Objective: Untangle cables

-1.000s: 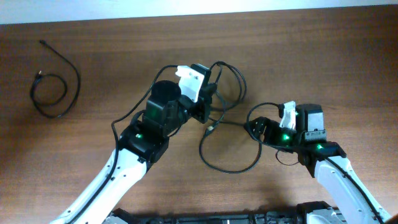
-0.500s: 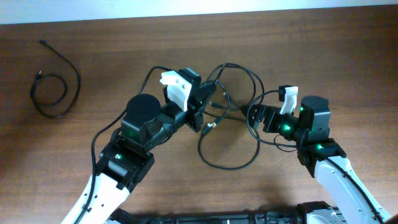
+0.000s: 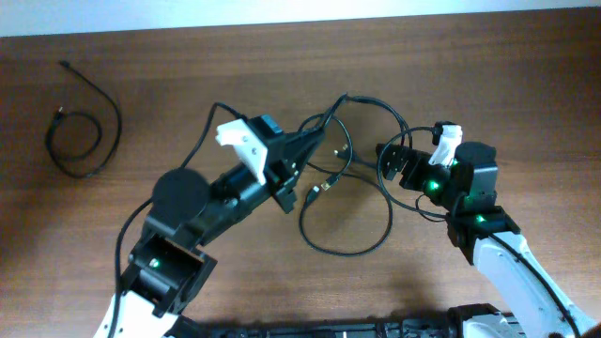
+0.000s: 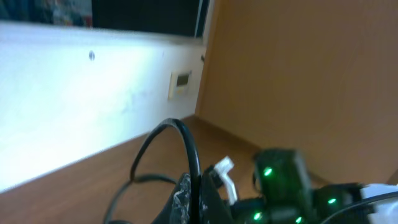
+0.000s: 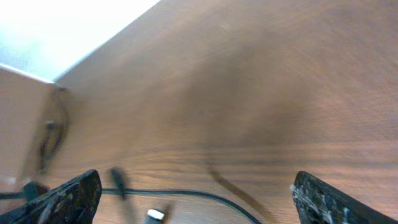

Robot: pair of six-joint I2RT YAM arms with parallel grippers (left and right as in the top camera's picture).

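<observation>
Black-and-white left arm and right arm, green lights

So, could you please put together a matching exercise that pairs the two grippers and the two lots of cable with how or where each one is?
Things:
1. left gripper
2. right gripper
3. small coiled cable
4. tangled cables

States or places:
A. wide open
B. lying alone at the far left, away from both grippers
C. shut on a strand of the tangled cables
D. spread in loops between the two grippers

Pairs: 1-C, 2-A, 3-B, 4-D
</observation>
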